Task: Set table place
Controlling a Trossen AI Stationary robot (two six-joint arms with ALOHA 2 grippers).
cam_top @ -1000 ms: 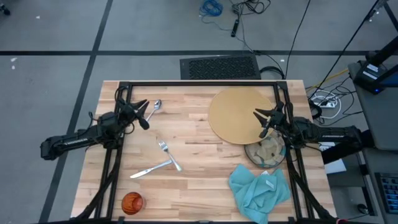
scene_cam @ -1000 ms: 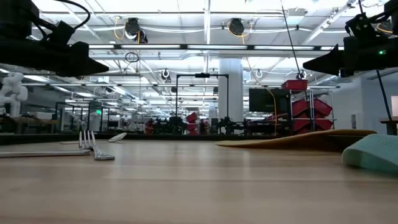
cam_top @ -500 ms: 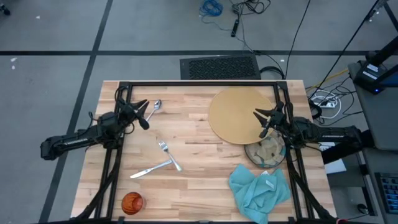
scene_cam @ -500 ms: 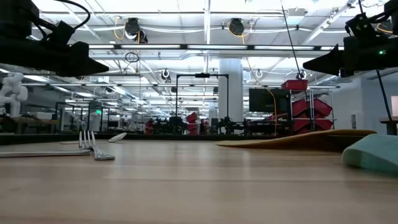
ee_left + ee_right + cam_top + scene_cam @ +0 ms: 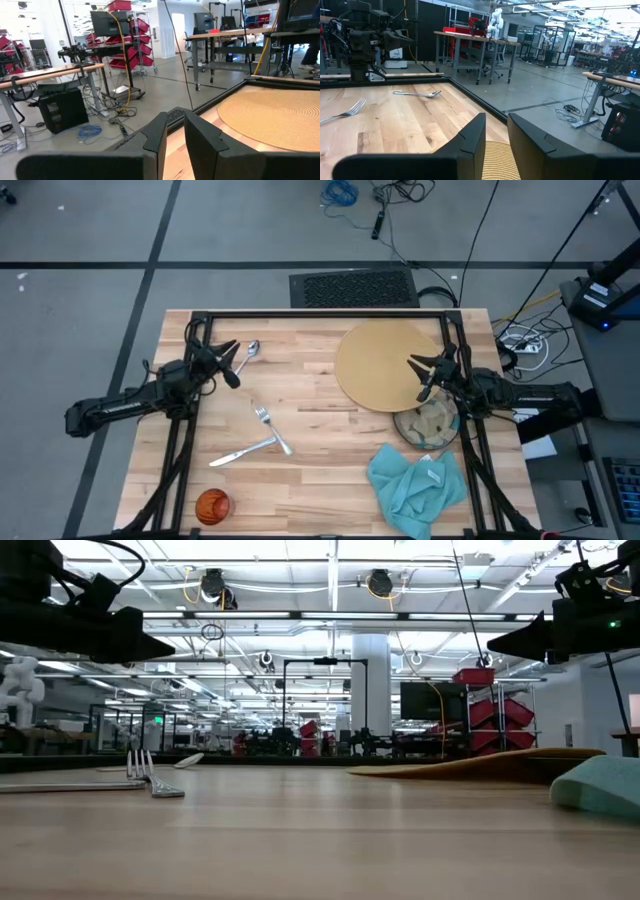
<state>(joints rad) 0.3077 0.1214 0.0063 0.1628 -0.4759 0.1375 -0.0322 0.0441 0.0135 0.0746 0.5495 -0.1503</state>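
On the table (image 5: 320, 480) lies a round tan mat (image 5: 388, 365) at the far right. A patterned glass bowl (image 5: 427, 425) stands by the mat's near edge, partly under my right arm. A crumpled teal napkin (image 5: 415, 485) lies near the front right. A fork (image 5: 272, 428) and a knife (image 5: 240, 452) lie crossed at the middle left, a spoon (image 5: 248, 353) at the far left, and an orange cup (image 5: 212, 506) stands at the front left. My left gripper (image 5: 230, 363) hovers by the spoon and my right gripper (image 5: 420, 376) over the mat's right edge. Both point level, narrowly open, with nothing between their fingers.
Black frame rails (image 5: 320, 313) run along the table's far edge and down both sides beside the arms. Bare wood (image 5: 320, 395) lies between the cutlery and the mat. Beyond the far edge are grey floor and cables.
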